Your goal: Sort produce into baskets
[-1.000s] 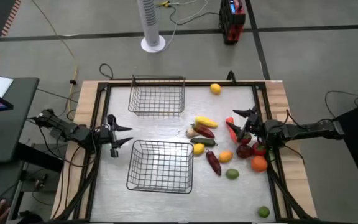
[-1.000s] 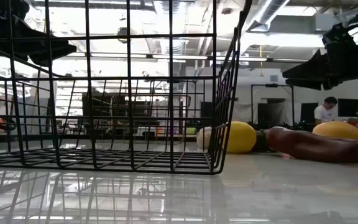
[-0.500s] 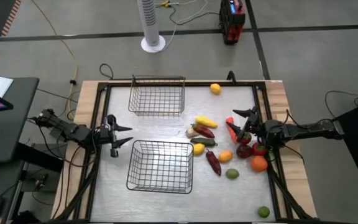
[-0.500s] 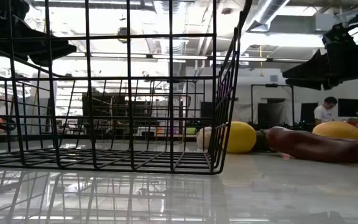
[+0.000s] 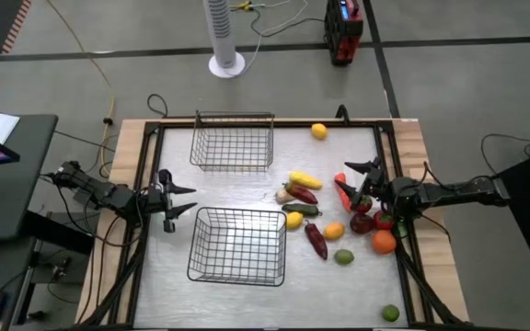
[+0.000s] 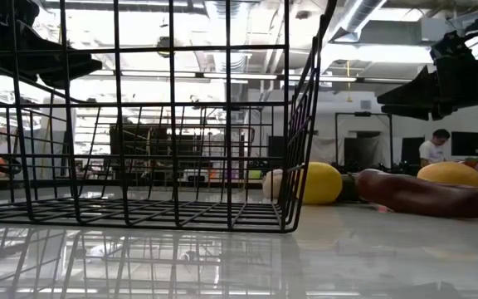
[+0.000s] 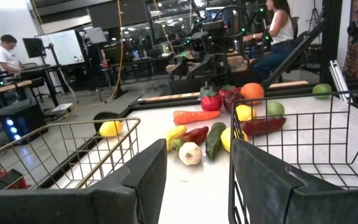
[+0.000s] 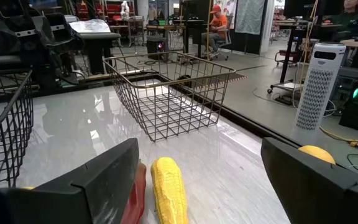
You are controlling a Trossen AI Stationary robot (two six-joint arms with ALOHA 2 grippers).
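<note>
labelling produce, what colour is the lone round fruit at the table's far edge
Yellow; the round fruit shows best in the high view.

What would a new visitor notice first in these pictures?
Probably the bright produce heaped on the table's right half, beside the open right gripper. Next, the two empty wire baskets: the nearer basket in the middle and the farther basket by the back edge.
</note>
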